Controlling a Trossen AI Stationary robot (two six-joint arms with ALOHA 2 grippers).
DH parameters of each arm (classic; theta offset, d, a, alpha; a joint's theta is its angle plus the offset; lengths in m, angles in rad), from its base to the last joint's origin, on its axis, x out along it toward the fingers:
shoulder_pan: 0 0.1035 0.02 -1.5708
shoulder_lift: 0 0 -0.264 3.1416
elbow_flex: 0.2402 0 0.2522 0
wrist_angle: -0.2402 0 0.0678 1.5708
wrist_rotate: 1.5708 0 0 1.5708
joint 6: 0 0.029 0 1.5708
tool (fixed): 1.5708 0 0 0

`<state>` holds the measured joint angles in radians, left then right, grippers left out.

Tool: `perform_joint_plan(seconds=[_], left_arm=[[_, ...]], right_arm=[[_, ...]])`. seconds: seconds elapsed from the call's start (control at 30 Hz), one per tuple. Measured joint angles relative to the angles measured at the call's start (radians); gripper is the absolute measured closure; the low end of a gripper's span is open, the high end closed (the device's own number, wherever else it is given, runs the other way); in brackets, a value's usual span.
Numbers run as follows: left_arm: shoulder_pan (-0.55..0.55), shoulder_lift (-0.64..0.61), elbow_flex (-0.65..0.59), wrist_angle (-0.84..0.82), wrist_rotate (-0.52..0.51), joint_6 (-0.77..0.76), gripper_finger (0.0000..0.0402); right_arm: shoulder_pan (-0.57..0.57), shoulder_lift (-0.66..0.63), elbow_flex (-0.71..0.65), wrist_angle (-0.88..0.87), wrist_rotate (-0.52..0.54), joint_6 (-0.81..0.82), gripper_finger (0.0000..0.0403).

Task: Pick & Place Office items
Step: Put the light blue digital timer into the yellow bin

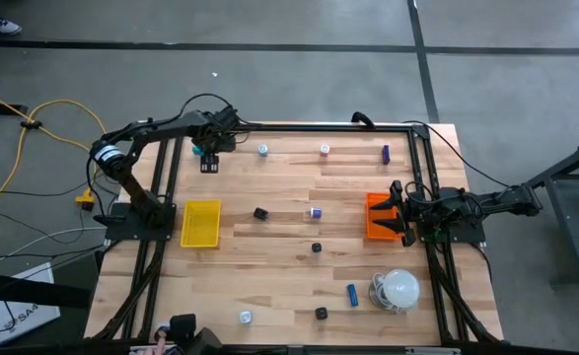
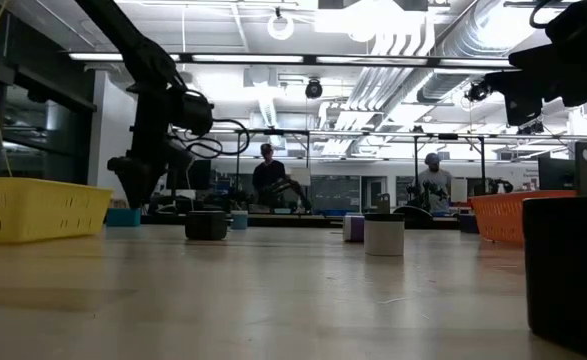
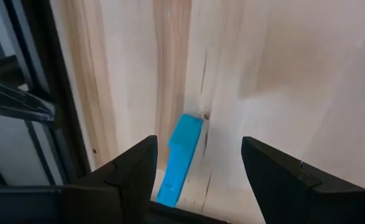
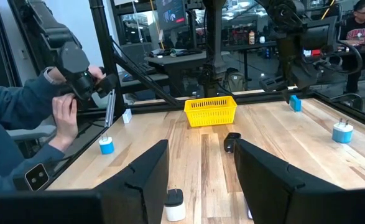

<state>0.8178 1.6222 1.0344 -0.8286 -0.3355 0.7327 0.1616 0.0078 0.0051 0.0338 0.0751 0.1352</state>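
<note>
The office items lie scattered on the wooden table (image 1: 289, 276). A light blue stick (image 3: 181, 158) lies flat near the far left corner. My left gripper (image 1: 208, 158) hangs open just above it, pointing steeply down, a finger (image 3: 132, 171) on either side and clear of it. Other pieces include a purple stick (image 1: 386, 153), a black block (image 1: 260, 213), a white round bit (image 1: 263, 150) and a blue stick (image 1: 352, 294). My right gripper (image 1: 399, 212) waits open and level at the right edge, over the orange tray (image 1: 378, 219).
A yellow tray (image 1: 201, 224) stands at the left, near the left arm's base. A white dome with a coiled cable (image 1: 399, 289) sits near right. A black frame rail (image 3: 51, 93) runs close beside the left gripper. A person's hands (image 4: 64, 109) work beyond the table's edge.
</note>
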Motion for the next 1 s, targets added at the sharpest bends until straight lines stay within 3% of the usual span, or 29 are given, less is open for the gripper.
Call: perform_joint_plan(seconds=[1.0], left_arm=[[0.0, 0.065, 0.0, 0.017, -0.108, -0.026, 0.0177]], right_arm=[[0.0, 0.0, 0.0, 0.0, 0.0, 0.0, 0.0233]])
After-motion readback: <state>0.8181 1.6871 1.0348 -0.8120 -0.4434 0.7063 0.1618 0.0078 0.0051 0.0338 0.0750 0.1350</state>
